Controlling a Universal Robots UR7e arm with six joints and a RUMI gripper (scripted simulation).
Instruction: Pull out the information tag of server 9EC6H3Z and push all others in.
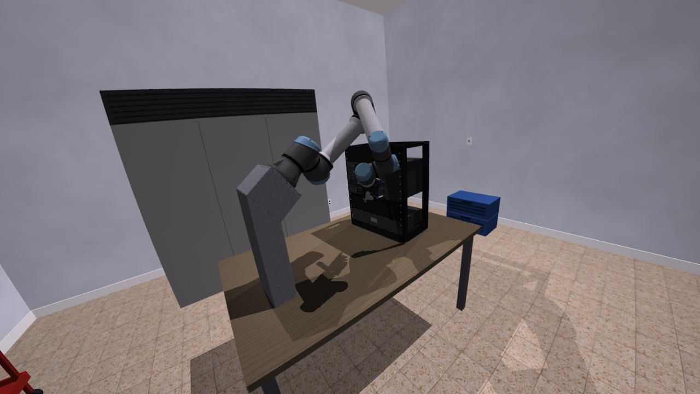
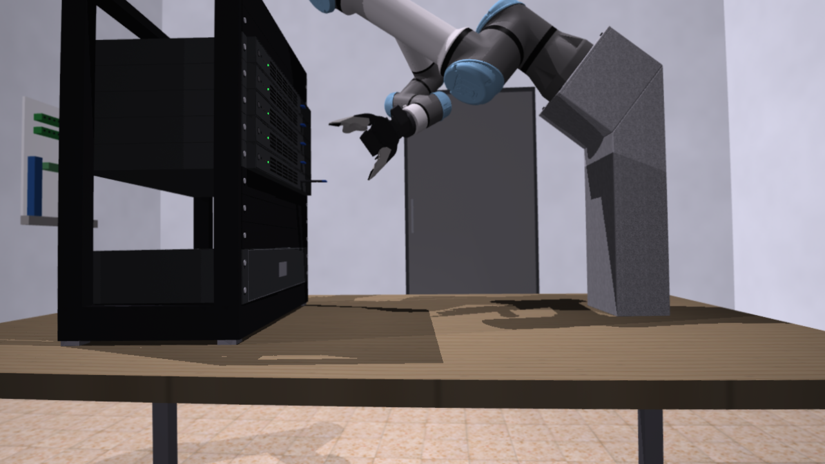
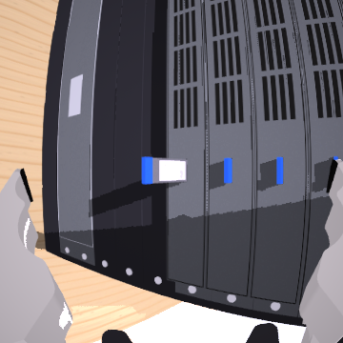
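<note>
The information tag (image 2: 318, 181) (image 3: 164, 170) of the lowest server (image 3: 186, 224) projects from the front of the rack (image 1: 404, 196) (image 2: 227, 173) (image 3: 129, 238) on the desk (image 1: 313, 313) (image 2: 519, 357). You cannot read its printing. Your fingers (image 2: 358, 145) are spread, apart from the tag. Three blue tabs are visible beside it in your wrist view.

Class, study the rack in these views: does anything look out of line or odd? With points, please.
Yes: the lowest server's information tag (image 2: 318, 181) (image 3: 171, 171) sticks out from the rack (image 1: 404, 196) (image 2: 227, 173) (image 3: 51, 191), whereas the blue tag ends visible above it sit close to their servers' fronts.
</note>
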